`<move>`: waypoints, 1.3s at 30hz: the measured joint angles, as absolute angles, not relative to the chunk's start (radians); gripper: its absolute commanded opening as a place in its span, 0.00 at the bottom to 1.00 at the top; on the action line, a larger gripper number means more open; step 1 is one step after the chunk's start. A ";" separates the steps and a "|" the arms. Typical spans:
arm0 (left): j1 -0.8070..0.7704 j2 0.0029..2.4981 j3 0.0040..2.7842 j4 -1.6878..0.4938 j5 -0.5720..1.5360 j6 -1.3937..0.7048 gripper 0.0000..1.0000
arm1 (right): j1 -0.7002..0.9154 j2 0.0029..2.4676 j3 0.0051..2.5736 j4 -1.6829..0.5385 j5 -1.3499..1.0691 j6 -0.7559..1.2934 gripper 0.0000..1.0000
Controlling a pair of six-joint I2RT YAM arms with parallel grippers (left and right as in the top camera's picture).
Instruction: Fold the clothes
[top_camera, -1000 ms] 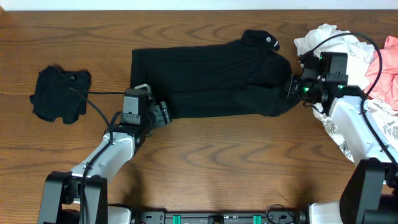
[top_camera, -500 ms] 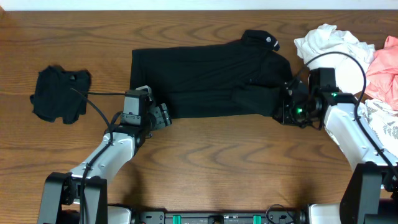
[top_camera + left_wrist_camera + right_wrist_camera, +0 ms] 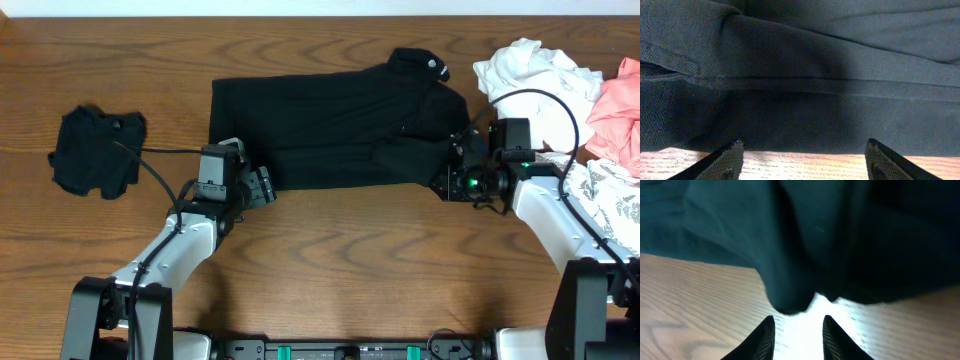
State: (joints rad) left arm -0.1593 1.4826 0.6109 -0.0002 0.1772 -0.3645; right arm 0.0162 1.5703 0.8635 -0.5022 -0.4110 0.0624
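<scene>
One small dark garment point(image 3: 97, 150) lies near the bench's point(image 3: 350, 270) left edge. The left gripper point(image 3: 803, 150) — jaws spread wide — faces the near hem of the black shirt point(image 3: 330, 130), which lies across the middle. The right gripper point(image 3: 797, 327), jaws narrowly parted, grips nothing at the shirt's right fold. A white garment point(image 3: 525, 65), a pink garment point(image 3: 620, 110) and a leaf-print garment point(image 3: 610, 195) crowd the right edge.

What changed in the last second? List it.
The right gripper drew back toward its base and leftward along the right edge of the large black collared shirt, its jaws parting with nothing between them. The left gripper and the small black garment stayed put.
</scene>
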 measured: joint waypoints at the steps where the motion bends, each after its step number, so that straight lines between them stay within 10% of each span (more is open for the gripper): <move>1: -0.159 1.483 0.611 0.000 0.177 -0.364 0.78 | 0.022 1.570 0.863 -0.493 -0.411 0.065 0.30; 17: -0.159 1.483 0.611 -0.003 0.177 -0.364 0.78 | 0.055 1.610 0.862 -0.429 -0.358 0.118 0.31; 23: -0.159 1.483 0.611 -0.005 0.177 -0.364 0.78 | 0.056 1.631 0.861 -0.402 -0.346 0.141 0.01; 39: -0.159 1.483 0.611 -0.013 0.177 -0.363 0.79 | 0.059 1.632 0.906 -0.335 -0.566 0.193 0.01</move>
